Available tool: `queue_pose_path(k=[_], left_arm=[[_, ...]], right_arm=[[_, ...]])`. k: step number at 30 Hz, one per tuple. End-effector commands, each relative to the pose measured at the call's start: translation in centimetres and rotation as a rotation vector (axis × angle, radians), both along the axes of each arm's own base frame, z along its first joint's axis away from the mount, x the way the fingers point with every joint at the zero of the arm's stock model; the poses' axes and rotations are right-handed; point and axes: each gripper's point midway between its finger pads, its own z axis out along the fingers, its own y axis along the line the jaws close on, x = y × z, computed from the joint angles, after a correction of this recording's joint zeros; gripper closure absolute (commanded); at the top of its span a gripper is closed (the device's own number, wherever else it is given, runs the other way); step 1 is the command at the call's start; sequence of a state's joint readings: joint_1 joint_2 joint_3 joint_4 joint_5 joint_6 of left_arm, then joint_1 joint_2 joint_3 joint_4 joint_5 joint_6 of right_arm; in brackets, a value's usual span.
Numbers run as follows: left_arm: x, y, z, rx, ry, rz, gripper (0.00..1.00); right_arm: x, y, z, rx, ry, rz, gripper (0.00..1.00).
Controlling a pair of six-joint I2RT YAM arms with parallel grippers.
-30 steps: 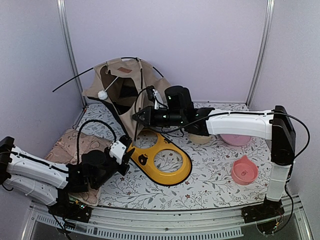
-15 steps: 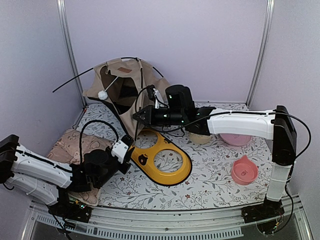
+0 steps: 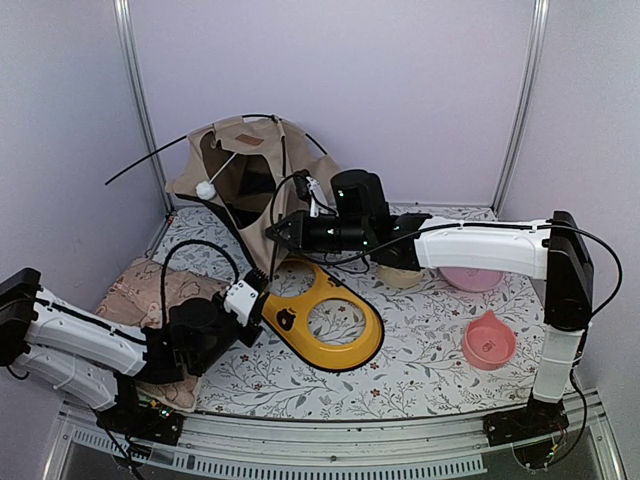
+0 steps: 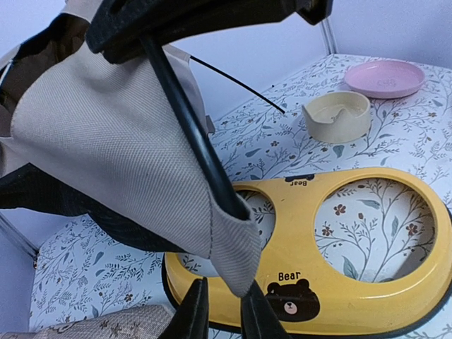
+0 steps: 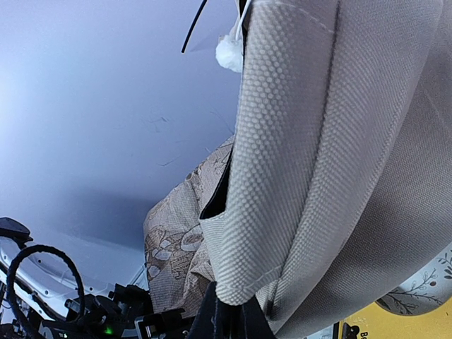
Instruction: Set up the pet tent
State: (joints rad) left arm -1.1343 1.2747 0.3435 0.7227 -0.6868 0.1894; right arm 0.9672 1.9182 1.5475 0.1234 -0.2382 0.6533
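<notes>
Pet tent (image 3: 245, 170) slumped at the back left, seen from above; lower corner hanging toward the left gripper (image 3: 252, 297), with the right gripper (image 3: 282, 232) higher up the same edge.

From the left wrist: fingers narrow, parted, holding nothing (yellow tray (image 4: 367, 282) visible through the gap). Corner tip just above them, pole (image 4: 187, 120) slanting up-left.

From the right wrist: pinched tight on a fabric fold.

I saw the tent (image 3: 245, 165) at the back left, the cushion (image 3: 140, 285) in front of it. The tray (image 3: 372, 335) lay in the middle — one end beneath the tent's hanging corner — with a bowl (image 3: 489, 340) to its right and a dish (image 3: 470, 278) behind that.
</notes>
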Motion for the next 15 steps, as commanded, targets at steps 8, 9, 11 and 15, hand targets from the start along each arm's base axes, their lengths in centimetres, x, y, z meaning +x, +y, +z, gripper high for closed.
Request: queue_pose_path(k=[8, 9, 11, 15], left_arm=[[0.83, -1.11, 1.9, -0.042, -0.039, -0.012, 0.83], [0.91, -1.19, 2.05, -0.045, -0.042, -0.011, 0.83], [0.99, -1.29, 2.07, -0.044, -0.043, -0.011, 0.83], [1.08, -1.44, 2.02, -0.045, -0.041, -0.016, 0.88]], right_arm=[[-0.1, -0.8, 5.93, 0.097, -0.083, -0.009, 1.0], [-0.13, -0.78, 5.95, 0.098, -0.083, -0.008, 1.0], [-0.1, -0.8, 5.95, 0.098, -0.083, -0.009, 1.0], [0.0, -0.86, 5.87, 0.095, -0.083, -0.013, 1.0]])
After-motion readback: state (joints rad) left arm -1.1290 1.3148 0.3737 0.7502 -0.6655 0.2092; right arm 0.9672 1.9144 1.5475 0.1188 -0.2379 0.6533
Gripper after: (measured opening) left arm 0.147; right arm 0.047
